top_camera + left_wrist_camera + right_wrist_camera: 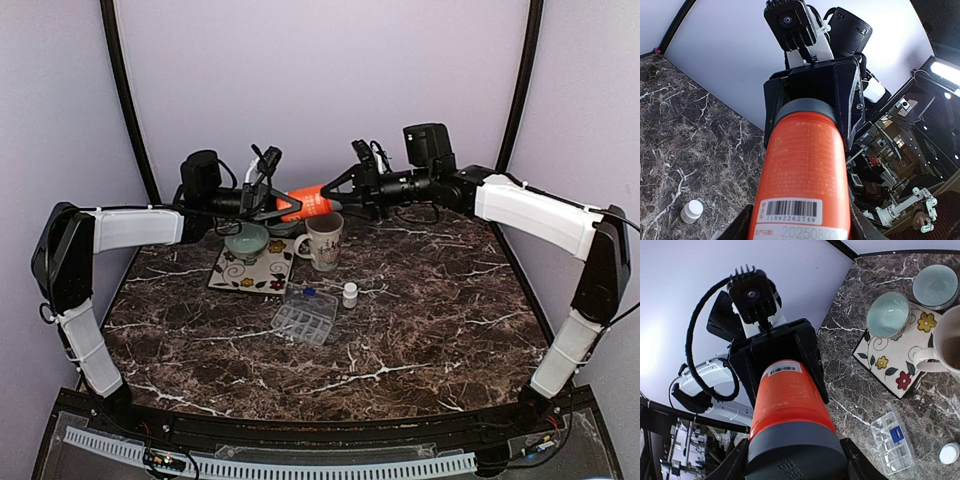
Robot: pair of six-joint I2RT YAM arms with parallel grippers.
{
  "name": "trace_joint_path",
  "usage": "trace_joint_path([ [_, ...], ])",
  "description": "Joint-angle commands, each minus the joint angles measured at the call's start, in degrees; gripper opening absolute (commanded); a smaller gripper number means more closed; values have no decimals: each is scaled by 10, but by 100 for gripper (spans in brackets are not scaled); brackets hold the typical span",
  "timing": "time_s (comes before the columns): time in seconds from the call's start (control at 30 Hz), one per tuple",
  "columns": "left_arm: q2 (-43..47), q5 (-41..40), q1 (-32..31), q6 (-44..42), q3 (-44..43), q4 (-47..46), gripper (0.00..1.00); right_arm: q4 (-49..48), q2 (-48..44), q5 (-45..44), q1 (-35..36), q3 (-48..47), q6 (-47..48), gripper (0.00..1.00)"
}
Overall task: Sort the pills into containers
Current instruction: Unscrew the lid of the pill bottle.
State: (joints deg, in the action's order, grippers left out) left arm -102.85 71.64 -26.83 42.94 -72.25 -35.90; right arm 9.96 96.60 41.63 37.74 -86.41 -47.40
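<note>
An orange bottle (312, 203) with a grey cap (795, 455) hangs level in the air above the back of the table, held between both arms. My left gripper (285, 205) is shut on its orange body (805, 165), with the barcode label towards the camera. My right gripper (338, 200) has its fingers (732, 465) pressed on either side of the cap. A clear compartment box (305, 318) lies on the marble below, and a small white bottle (350, 294) stands next to it. No pills show.
A flowered mat (235, 272) at the back carries a teal bowl (246, 241), with a second bowl (935, 286) behind it. A cream mug (323, 240) stands beside the mat, under the bottle. Purple walls close the back and sides.
</note>
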Motion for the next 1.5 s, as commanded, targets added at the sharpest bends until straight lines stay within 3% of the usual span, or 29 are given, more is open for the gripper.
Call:
trace_joint_path([
  [0.0, 6, 32, -1, 71, -27, -82, 13, -11, -1, 6, 4, -19, 129, 26],
  [0.23, -15, 59, -1, 241, -32, -247, 13, -10, -15, -1, 5, -18, 295, 30],
  [0.4, -6, 61, -1, 247, -19, -250, 13, 9, -18, -32, 6, -23, 384, 35],
  [0.47, 1, 62, -2, 237, -6, -238, 13, 31, -10, -40, 7, -40, 420, 44],
  [0.57, 1, 64, -1, 236, 0, -238, 13, 40, -12, -51, 10, -42, 440, 49],
  [0.8, -13, 69, -1, 251, -6, -255, 13, 50, -12, -54, 10, -41, 442, 67],
  [1.1, -38, 77, -1, 302, -14, -321, 13, 36, -11, -48, 10, -34, 419, 69],
  [1.47, -46, 80, 0, 342, -17, -371, 13, 22, -9, -48, 8, -23, 390, 82],
])
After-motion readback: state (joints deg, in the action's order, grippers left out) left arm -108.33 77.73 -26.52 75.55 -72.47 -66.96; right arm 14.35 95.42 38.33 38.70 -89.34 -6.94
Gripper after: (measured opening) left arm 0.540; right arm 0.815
